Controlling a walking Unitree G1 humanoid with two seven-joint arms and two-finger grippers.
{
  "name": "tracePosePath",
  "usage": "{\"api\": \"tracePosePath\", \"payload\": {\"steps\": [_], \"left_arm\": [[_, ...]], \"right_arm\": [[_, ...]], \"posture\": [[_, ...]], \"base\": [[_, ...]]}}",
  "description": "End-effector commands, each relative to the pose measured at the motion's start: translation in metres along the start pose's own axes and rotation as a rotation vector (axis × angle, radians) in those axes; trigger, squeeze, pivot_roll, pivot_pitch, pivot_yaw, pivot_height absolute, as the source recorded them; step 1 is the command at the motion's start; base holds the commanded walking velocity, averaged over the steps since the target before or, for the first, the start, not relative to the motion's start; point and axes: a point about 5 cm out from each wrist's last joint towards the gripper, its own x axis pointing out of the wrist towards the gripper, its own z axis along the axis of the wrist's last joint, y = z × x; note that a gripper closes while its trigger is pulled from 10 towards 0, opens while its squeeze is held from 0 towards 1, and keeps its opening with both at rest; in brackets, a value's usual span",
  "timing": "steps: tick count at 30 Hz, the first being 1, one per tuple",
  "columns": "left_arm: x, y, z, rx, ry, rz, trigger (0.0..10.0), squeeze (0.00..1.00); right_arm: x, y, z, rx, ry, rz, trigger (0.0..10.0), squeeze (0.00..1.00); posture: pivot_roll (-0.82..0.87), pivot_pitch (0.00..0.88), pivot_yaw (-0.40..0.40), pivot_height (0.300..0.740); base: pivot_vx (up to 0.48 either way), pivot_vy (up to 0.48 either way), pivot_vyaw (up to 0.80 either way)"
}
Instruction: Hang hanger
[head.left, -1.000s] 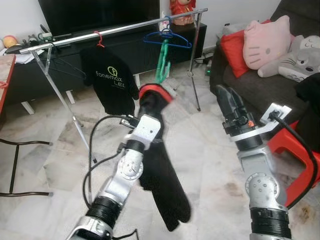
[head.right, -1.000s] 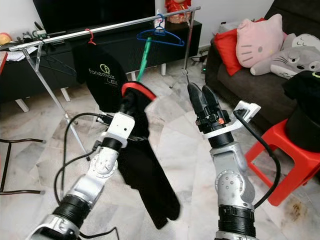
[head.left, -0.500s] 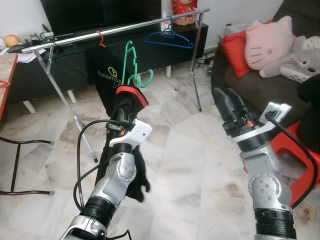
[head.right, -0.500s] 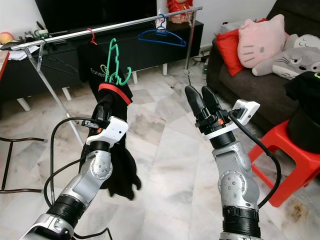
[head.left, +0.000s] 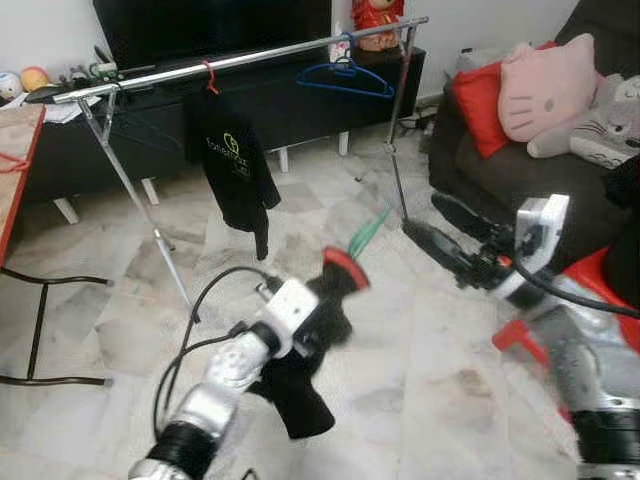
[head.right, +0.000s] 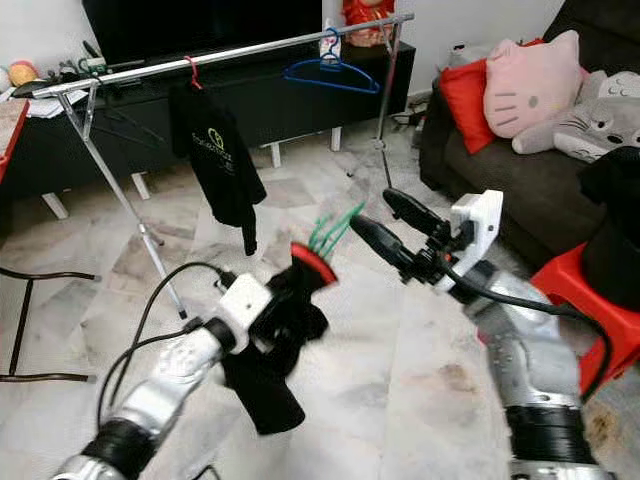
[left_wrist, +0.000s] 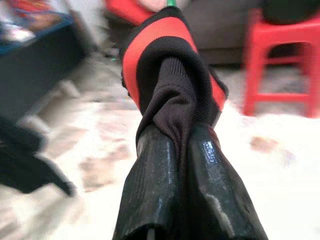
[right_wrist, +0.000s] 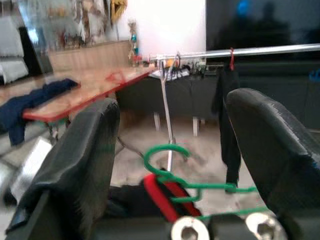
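Fingers of the left gripper (left_wrist: 187, 165) pinch the black garment with red collar (head.left: 305, 375) on its green plastic hanger (right_wrist: 175, 172), while the right gripper (head.right: 395, 228), fingers spread, probably waits to take the hook for the silver metal clothes rail (head.left: 240, 60).

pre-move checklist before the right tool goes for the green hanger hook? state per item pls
1. Left tool clamped on the black garment with red collar: ok, fingers shut on the cloth.
2. Right tool open: ok, fingers spread wide.
3. Green hanger hook lined up between the right tool's fingers: ok in the right wrist view; contact cannot tell.
4. Hanger seated in the collar: not fully, part of it sticks out in the right wrist view.
5. Free space on the clothes rail: ok, a gap lies between the hung black T-shirt and the blue hanger.
6. Garment tail off the floor: cannot tell, it hangs low under the left arm.
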Motion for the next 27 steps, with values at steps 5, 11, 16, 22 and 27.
{"api": "tracePosePath", "payload": {"steps": [5,11,16,22,27], "left_arm": [[-0.021,0.014,0.001,-0.036,-0.009,-0.169,10.0,0.0],[-0.034,0.009,0.0,-0.09,0.012,-0.352,10.0,0.0],[-0.042,-0.004,0.005,-0.111,0.026,-0.552,10.0,0.0],[-0.043,-0.016,0.011,-0.13,0.034,-0.675,10.0,0.0],[-0.046,-0.021,0.005,-0.129,0.078,-0.759,10.0,0.0]], "right_arm": [[-0.021,-0.009,0.005,-0.104,0.217,0.123,10.0,0.0],[-0.035,-0.006,-0.021,-0.107,0.455,0.245,10.0,0.0],[-0.034,0.004,-0.037,-0.033,0.516,0.382,10.0,0.0],[-0.032,0.003,-0.051,-0.062,0.615,0.438,10.0,0.0],[-0.03,0.005,-0.059,-0.061,0.68,0.491,10.0,0.0]], "posture": [[-0.1,0.0,0.026,0.74],[-0.1,0.0,0.026,0.74],[-0.1,0.0,0.021,0.74],[-0.09,0.0,0.009,0.74],[-0.09,0.0,-0.006,0.74]], "base": [[0.0,0.0,0.0],[0.0,0.0,0.0],[0.0,0.0,0.0],[0.0,0.0,0.0],[0.0,0.0,0.0]]}}
